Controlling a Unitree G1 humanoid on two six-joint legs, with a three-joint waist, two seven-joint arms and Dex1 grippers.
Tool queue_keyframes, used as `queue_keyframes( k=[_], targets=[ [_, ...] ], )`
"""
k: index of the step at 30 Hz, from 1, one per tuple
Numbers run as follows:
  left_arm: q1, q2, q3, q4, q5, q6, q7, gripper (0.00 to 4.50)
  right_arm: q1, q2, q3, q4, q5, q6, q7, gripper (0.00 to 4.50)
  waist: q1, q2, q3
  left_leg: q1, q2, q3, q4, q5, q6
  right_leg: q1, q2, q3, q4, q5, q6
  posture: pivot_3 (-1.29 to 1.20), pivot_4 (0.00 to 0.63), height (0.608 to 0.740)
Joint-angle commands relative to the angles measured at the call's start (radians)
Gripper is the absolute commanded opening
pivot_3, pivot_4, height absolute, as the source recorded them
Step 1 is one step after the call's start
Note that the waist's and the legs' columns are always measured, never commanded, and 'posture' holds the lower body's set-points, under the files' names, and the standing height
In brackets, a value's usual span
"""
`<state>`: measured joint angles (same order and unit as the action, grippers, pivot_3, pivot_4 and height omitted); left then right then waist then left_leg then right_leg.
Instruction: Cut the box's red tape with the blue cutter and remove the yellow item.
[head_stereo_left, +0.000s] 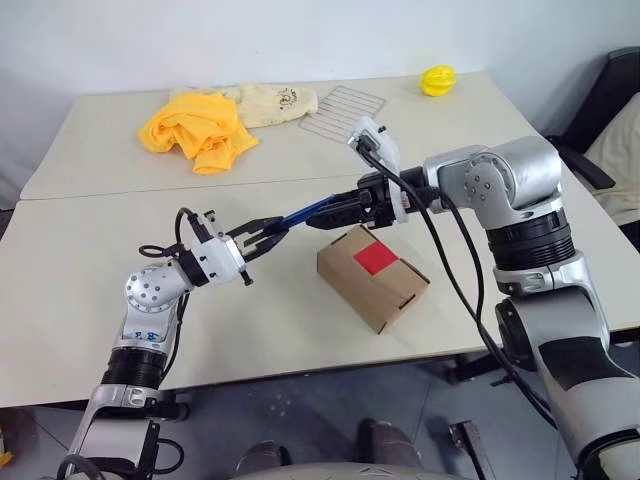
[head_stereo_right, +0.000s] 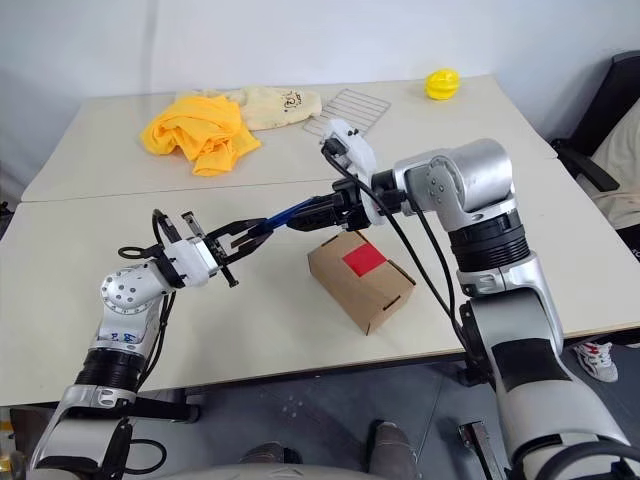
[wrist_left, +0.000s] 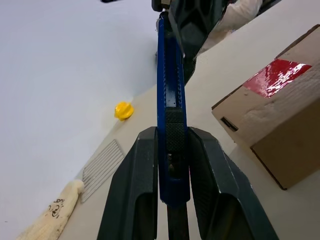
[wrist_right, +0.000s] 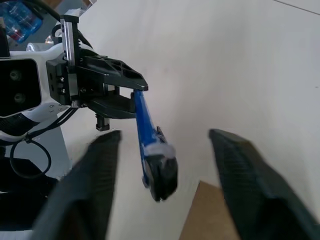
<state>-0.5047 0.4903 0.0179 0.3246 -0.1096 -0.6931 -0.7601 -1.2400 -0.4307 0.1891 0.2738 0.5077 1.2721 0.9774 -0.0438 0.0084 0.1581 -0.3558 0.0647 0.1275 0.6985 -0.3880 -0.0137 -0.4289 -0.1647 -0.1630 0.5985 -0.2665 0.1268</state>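
Over the pale table (head_stereo_left: 90, 300): blue cutter (head_stereo_left: 305, 212) clamped in left gripper (head_stereo_left: 262, 236), offered to right gripper (head_stereo_left: 345, 208) (jaws apart), box (head_stereo_left: 372, 277) below.

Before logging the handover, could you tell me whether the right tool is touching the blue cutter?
Apart: in the right wrist view, the right tool's fingers stand open, clear of the blue cutter.
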Motion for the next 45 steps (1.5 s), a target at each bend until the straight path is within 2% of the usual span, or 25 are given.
queue_keyframes(
  k=[1, 5, 9, 12, 15, 22, 26, 39, 42, 45],
  targets=[
    [0.005, -0.001, -0.002, -0.047, -0.013, 0.005, 0.017, 0.87, -0.041, 0.013, -0.036, -0.014, 0.017, -0.012, -0.010, 1.50, -0.002, 0.000, 0.000, 0.000, 0.000, 0.000, 0.000, 0.000, 0.000, 0.000, 0.000, 0.000, 0.000, 0.000, 0.000, 0.00, 0.150, 0.740],
    [0.014, -0.004, -0.007, -0.060, -0.017, 0.029, 0.017, 0.87, -0.046, 0.016, -0.052, -0.017, 0.027, -0.011, -0.021, 0.25, -0.006, 0.000, 0.000, 0.000, 0.000, 0.000, 0.000, 0.000, 0.000, 0.000, 0.000, 0.000, 0.000, 0.000, 0.000, 0.00, 0.150, 0.740],
    [0.015, -0.022, 0.009, -0.089, -0.015, 0.225, 0.086, 0.87, -0.026, -0.009, -0.052, -0.066, 0.048, 0.010, -0.018, 0.17, -0.006, 0.000, 0.000, 0.000, 0.000, -0.001, 0.000, 0.000, 0.000, 0.000, 0.000, 0.000, 0.000, 0.000, 0.000, 0.00, 0.150, 0.740],
    [0.005, -0.033, 0.031, -0.100, -0.015, 0.372, 0.142, 1.43, 0.011, -0.045, -0.046, -0.121, 0.050, 0.009, -0.026, 0.17, -0.007, 0.000, 0.000, 0.000, 0.000, -0.001, 0.000, 0.000, 0.000, 0.000, 0.000, 0.000, 0.000, 0.000, 0.000, 0.00, 0.150, 0.740],
    [0.008, -0.024, 0.042, -0.132, -0.011, 0.514, 0.180, 2.38, 0.038, -0.065, -0.060, -0.151, 0.040, 0.007, -0.061, 0.17, -0.010, 0.000, 0.000, 0.000, 0.000, -0.001, 0.000, 0.000, 0.000, 0.000, 0.000, 0.000, 0.000, 0.000, 0.000, 0.00, 0.150, 0.740],
    [-0.038, -0.068, 0.154, -0.199, -0.268, 0.763, 0.160, 4.47, 0.125, -0.153, -0.208, -0.226, 0.049, 0.041, -0.159, 0.17, -0.005, -0.002, 0.001, -0.001, 0.000, -0.001, 0.000, 0.000, 0.000, 0.000, 0.000, 0.000, 0.000, 0.000, 0.000, 0.00, 0.150, 0.740],
    [-0.037, -0.069, 0.163, -0.287, -0.420, 0.953, 0.097, 4.50, 0.180, -0.206, -0.352, -0.311, 0.092, 0.084, -0.213, 0.17, 0.011, -0.003, 0.002, -0.001, 0.000, -0.001, 0.000, 0.000, 0.000, 0.000, 0.000, 0.000, 0.000, 0.000, 0.000, 0.00, 0.150, 0.740],
    [-0.127, -0.060, 0.077, -0.189, -0.358, 0.976, -0.022, 4.50, 0.324, -0.274, -0.566, -0.498, 0.158, 0.160, -0.340, 0.17, 0.018, -0.003, 0.002, -0.001, 0.000, 0.000, 0.000, 0.000, 0.000, 0.000, 0.000, 0.001, -0.001, 0.000, 0.000, 0.00, 0.150, 0.740],
    [-0.167, -0.077, 0.041, -0.178, -0.375, 0.996, -0.085, 3.92, 0.368, -0.322, -0.605, -0.532, 0.180, 0.167, -0.334, 0.17, 0.021, -0.003, 0.002, -0.001, -0.001, 0.000, 0.000, 0.000, 0.000, 0.000, 0.000, 0.001, -0.002, 0.000, 0.000, 0.00, 0.150, 0.740],
    [-0.233, -0.081, -0.027, -0.151, -0.352, 1.063, -0.138, 3.01, 0.409, -0.363, -0.637, -0.569, 0.208, 0.181, -0.328, 0.17, 0.020, -0.004, 0.002, -0.001, -0.001, 0.000, 0.000, 0.000, 0.000, 0.001, 0.000, 0.001, -0.003, 0.000, 0.001, 0.00, 0.150, 0.740]
  ],
)
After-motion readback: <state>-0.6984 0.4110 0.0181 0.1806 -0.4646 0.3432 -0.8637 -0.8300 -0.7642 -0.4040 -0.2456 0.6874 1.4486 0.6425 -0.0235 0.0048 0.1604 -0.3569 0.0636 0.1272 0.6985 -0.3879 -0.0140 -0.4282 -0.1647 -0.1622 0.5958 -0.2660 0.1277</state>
